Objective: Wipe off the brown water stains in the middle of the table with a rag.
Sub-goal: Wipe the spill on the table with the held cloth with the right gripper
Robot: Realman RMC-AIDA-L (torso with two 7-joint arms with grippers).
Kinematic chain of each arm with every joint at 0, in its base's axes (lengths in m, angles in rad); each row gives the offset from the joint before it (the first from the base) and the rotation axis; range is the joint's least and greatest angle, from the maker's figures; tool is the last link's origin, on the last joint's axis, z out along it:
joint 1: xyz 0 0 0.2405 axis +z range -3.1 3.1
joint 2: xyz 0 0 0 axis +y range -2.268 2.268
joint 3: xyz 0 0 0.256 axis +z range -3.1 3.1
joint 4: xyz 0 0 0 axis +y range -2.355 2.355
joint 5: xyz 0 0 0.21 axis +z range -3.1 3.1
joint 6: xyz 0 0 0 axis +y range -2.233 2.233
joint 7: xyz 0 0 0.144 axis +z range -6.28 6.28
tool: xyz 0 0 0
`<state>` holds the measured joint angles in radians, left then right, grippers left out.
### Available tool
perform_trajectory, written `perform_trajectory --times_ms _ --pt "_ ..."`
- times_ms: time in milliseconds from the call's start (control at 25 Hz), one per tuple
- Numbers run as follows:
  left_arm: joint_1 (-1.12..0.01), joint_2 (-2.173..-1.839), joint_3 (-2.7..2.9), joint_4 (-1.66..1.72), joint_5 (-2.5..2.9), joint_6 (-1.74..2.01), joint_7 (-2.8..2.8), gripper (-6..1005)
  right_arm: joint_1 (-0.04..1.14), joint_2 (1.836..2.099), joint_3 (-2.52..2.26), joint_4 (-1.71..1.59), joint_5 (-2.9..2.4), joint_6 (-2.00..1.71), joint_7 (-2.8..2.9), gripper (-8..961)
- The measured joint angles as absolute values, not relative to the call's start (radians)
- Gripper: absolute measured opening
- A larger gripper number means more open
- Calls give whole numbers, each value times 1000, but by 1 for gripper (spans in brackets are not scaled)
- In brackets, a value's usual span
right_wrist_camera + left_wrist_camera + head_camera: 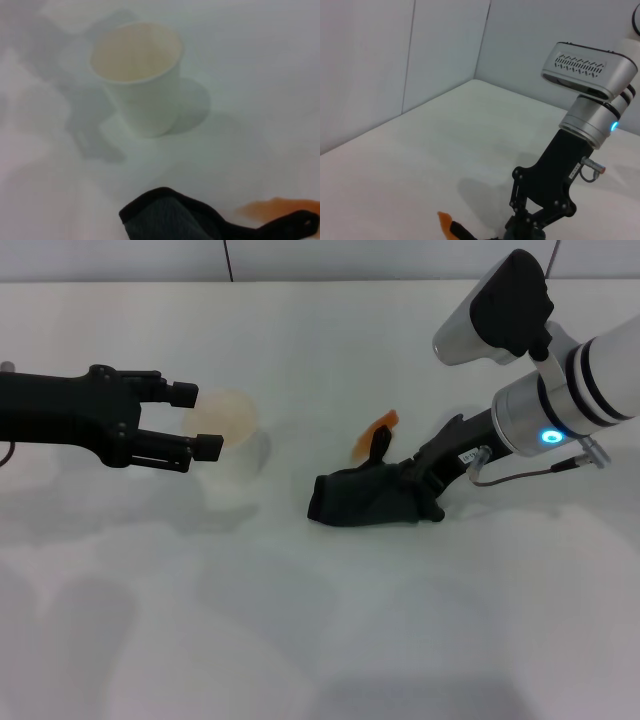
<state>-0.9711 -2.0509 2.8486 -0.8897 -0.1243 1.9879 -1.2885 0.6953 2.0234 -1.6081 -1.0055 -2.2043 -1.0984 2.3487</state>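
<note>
Centrally, on white desk point(330, 640): dark rag point(370, 497) pinched in right tool point(425, 480), pressed flat just beside orange-brown water stains point(375, 432), partly overlapping their near edge. Left tool point(195, 422) spread, hovering near white paper cup point(232, 445), well apart from rag. For clean wiping: rag kept flat under steady pressure, to be dragged fully across puddle and its tail; cup left undisturbed.
</note>
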Motion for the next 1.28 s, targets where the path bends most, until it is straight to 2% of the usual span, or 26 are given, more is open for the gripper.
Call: perform_trajectory --times_ms 720,1280 --pt "-968 -2051 2849 -890 -126 1986 -1289 874 671 2017 -1602 -982 -2204 -942 2364 75" --pt "-968 -2051 2849 -890 -126 1983 -1283 874 636 2022 -1692 -1071 -2125 -1094 2364 74"
